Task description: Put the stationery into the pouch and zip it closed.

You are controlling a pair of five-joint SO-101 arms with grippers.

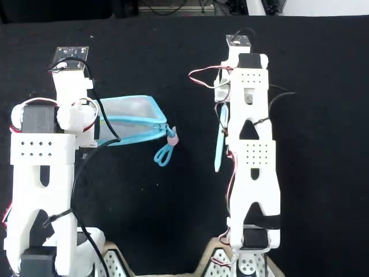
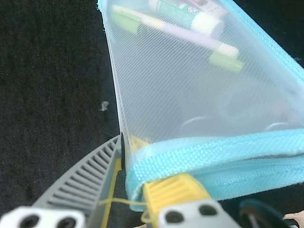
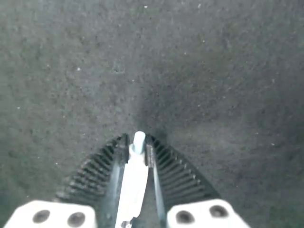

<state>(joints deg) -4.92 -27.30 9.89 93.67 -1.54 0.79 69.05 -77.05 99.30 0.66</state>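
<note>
On the left of the black table (image 1: 173, 219), the translucent pouch (image 1: 130, 115) is pinched at one corner by the left gripper (image 2: 127, 142), while a light blue pen (image 1: 219, 144) is clamped in the right gripper (image 3: 137, 140).

The high camera looks straight down over the black table (image 1: 173, 202), taking in the left arm (image 1: 43, 173) and the right arm (image 1: 253, 150). The left wrist camera sits very close to the pouch (image 2: 190, 95), which the high view also shows. The right wrist camera faces the table from close up, along a pen (image 3: 133, 180).
</note>
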